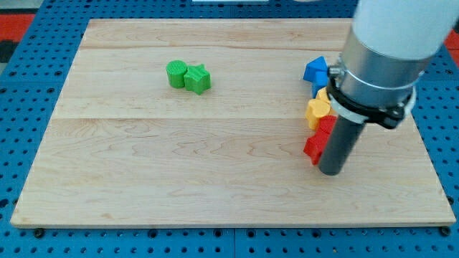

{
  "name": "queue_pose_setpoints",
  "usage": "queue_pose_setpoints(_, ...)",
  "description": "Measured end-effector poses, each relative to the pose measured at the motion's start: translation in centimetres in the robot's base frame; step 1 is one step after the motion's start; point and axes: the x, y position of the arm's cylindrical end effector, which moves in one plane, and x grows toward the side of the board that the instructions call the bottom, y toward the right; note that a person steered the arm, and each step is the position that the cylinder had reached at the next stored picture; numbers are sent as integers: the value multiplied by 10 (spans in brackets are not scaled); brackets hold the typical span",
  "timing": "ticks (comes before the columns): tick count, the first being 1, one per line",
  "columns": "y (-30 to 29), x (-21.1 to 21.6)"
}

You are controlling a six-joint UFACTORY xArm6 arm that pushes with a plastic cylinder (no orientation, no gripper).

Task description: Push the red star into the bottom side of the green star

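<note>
In the camera view the red star [317, 140] sits at the counter's [215, 179] three o'clock side, partly hidden, touching my tip [330, 172], a plain rod tool with nothing to spread or pinch; it looks light, rigid and slippery, so push its four o'clock face toward the green star [199, 79] at ten o'clock

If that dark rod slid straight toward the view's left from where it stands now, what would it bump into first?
My tip already sits against the red block, probably the red star, so that moves first. Beyond it the board looks free; the green star lies higher up.
</note>
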Motion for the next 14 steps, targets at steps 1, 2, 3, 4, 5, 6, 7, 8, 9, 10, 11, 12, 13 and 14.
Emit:
queue_pose_setpoints(1,-55,-26)
queue_pose_setpoints(2,-67,-14)
queue_pose_setpoints(3,-70,21)
queue_pose_setpoints(4,-36,14)
queue_pose_setpoints(5,22,8)
queue_pose_setpoints(6,67,-5)
queue_pose_setpoints(7,88,-52)
queue_pose_setpoints(8,74,-78)
queue_pose_setpoints(9,53,-68)
queue_pose_setpoints(10,32,-52)
queue_pose_setpoints(11,11,-38)
queue_pose_setpoints(12,-6,-21)
queue_pose_setpoints(13,-27,-9)
queue_pose_setpoints(14,-49,-1)
